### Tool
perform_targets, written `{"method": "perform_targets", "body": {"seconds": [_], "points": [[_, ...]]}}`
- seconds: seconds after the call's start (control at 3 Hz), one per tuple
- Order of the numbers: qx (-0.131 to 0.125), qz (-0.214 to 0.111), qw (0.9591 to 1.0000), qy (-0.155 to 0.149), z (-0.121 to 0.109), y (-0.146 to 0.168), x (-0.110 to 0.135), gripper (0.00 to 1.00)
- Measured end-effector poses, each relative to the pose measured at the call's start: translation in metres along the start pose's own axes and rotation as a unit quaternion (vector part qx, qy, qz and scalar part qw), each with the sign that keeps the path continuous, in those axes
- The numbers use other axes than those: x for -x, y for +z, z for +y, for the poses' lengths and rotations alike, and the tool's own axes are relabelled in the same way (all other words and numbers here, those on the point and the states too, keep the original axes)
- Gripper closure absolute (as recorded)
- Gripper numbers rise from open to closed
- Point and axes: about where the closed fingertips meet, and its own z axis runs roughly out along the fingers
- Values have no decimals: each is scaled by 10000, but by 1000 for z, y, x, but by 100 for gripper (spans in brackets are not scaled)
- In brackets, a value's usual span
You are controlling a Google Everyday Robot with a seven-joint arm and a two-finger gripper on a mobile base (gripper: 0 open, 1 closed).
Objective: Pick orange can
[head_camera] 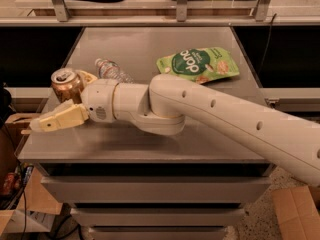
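Note:
The orange can stands upright near the left edge of the grey table, its silver pull-tab top showing. My gripper has reached in from the right and is open around the can. The near finger lies in front of the can, out past the table's left edge. The far finger shows just behind the can, mostly hidden by it. The can sits on the table between the two fingers.
A clear plastic water bottle lies behind my wrist. A green snack pouch lies flat at the back right. My white arm crosses the table's front right. Cardboard boxes stand on the floor at left and right.

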Motion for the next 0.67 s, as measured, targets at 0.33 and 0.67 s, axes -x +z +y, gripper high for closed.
{"method": "perform_targets", "body": {"seconds": [0.33, 0.67], "points": [[-179, -70, 9998, 40, -3, 8, -10, 17], [-332, -114, 9994, 61, -8, 12, -15, 41]]}}
